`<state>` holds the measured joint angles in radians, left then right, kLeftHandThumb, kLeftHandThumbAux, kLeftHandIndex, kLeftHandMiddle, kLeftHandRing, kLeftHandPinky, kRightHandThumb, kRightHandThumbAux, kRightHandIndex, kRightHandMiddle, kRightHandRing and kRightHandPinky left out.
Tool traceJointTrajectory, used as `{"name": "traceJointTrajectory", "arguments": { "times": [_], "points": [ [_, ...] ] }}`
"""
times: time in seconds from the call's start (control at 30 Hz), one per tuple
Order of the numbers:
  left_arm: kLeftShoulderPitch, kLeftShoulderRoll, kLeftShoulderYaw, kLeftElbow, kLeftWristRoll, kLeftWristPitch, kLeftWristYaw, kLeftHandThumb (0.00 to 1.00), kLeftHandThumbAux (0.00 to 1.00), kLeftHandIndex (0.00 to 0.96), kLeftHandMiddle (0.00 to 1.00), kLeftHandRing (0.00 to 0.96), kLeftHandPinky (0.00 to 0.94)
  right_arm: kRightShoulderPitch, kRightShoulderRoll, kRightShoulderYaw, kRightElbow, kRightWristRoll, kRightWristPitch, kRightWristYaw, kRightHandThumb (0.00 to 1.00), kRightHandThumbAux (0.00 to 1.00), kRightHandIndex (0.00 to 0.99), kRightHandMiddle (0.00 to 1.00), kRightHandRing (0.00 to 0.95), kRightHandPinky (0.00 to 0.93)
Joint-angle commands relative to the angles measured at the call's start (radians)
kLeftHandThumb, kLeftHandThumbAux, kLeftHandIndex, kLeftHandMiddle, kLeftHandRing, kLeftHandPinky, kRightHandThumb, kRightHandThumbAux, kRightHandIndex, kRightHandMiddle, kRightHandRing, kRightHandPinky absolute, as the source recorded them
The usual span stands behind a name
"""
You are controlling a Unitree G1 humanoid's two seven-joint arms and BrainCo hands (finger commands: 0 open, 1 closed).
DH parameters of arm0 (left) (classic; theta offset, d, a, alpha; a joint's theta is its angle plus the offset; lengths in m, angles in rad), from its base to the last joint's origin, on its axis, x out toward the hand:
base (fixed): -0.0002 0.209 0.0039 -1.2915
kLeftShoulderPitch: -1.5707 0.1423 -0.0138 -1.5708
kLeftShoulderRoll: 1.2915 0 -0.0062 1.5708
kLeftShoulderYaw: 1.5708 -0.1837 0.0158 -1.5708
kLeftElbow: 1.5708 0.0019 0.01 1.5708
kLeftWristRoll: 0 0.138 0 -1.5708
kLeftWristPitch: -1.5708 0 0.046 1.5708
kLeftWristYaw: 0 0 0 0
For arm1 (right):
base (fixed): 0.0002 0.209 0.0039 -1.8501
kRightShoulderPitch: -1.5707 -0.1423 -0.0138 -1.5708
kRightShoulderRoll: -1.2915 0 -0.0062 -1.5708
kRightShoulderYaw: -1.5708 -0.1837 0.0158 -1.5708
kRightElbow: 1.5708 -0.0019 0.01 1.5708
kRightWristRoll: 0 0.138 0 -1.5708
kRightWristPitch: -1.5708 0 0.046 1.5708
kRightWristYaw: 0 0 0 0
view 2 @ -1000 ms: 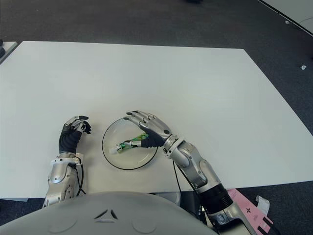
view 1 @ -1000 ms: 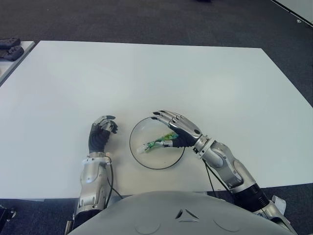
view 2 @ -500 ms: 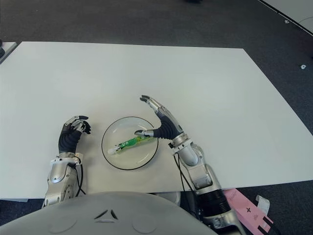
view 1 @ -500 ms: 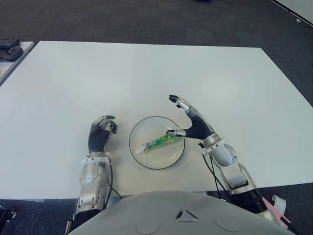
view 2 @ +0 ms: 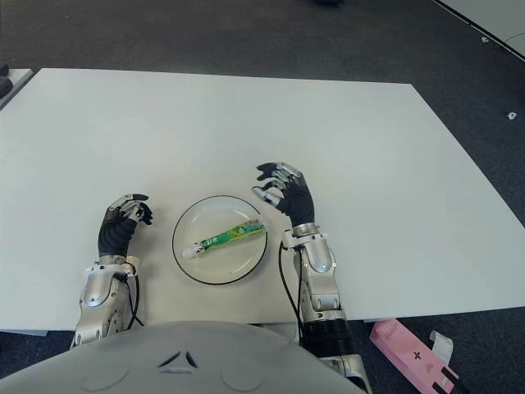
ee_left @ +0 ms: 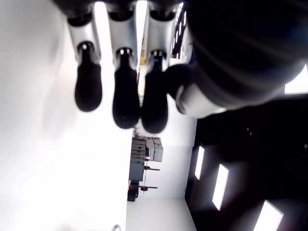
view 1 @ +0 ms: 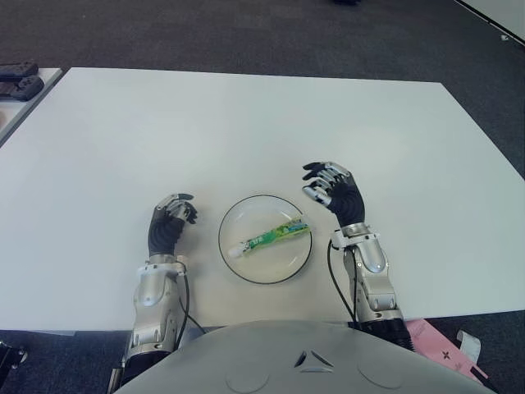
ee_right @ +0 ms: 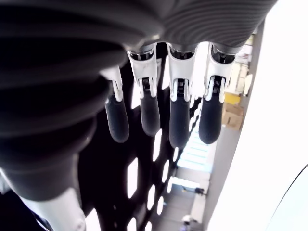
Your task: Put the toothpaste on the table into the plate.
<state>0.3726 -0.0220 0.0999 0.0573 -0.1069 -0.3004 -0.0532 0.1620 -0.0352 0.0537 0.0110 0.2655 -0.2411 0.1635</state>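
Observation:
A green and white toothpaste tube (view 1: pixel 267 238) lies slantwise inside the clear round plate (view 1: pixel 283 264) near the front of the white table (view 1: pixel 246 123). My right hand (view 1: pixel 320 184) is just right of the plate's far rim, apart from the tube, its fingers (ee_right: pixel 179 126) loosely curled around nothing. My left hand (view 1: pixel 182 210) shows to the left of the plate, its fingers (ee_left: pixel 126 107) relaxed and empty.
The table's front edge runs close behind both wrists. A pink box (view 2: pixel 406 345) lies on the floor at the lower right. Dark objects (view 1: pixel 18 70) sit on another surface at the far left. Dark carpet surrounds the table.
My right hand has let go of the toothpaste, lifted off the plate and drawn back to the right, curling its fingers. The tube stays in the plate. The left hand has not moved.

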Motion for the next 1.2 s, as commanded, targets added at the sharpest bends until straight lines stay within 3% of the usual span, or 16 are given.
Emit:
{"name": "traceJointTrajectory", "arguments": {
  "times": [0.03,0.07,0.1,0.17,0.27,0.77,1.2],
  "points": [
    [-0.003,0.000,-0.004,0.016,0.004,0.024,0.001,0.709,0.716,0.439,0.642,0.632,0.624,0.009,0.034,-0.048,0.030,0.042,0.066,-0.026,0.172,0.854,0.484,0.534,0.533,0.525],
    [-0.003,0.001,-0.004,0.018,0.003,0.020,-0.002,0.709,0.716,0.439,0.642,0.632,0.624,0.006,0.045,-0.055,0.030,0.041,0.069,-0.038,0.185,0.856,0.491,0.539,0.537,0.525],
    [-0.004,0.001,-0.004,0.019,0.002,0.017,-0.003,0.708,0.716,0.439,0.641,0.632,0.622,0.004,0.054,-0.061,0.029,0.039,0.071,-0.045,0.368,0.810,0.469,0.548,0.543,0.535],
    [-0.004,0.002,-0.005,0.021,0.003,0.013,-0.004,0.708,0.716,0.439,0.641,0.630,0.619,-0.001,0.073,-0.073,0.035,0.042,0.061,-0.050,0.526,0.769,0.450,0.560,0.551,0.554],
    [-0.005,0.004,-0.005,0.024,0.005,0.008,-0.004,0.707,0.717,0.439,0.639,0.628,0.616,-0.005,0.089,-0.083,0.043,0.037,0.045,-0.046,0.639,0.740,0.437,0.575,0.565,0.581],
    [-0.006,0.010,-0.006,0.024,-0.012,0.003,-0.022,0.708,0.717,0.439,0.641,0.631,0.626,-0.007,0.115,-0.130,0.122,0.010,-0.064,-0.052,0.693,0.726,0.433,0.649,0.658,0.676],
    [-0.014,0.015,-0.005,0.027,-0.016,0.000,-0.028,0.709,0.716,0.440,0.644,0.632,0.624,0.011,0.115,-0.151,0.147,0.013,-0.041,-0.085,0.695,0.726,0.434,0.664,0.669,0.665]
  ]
}}
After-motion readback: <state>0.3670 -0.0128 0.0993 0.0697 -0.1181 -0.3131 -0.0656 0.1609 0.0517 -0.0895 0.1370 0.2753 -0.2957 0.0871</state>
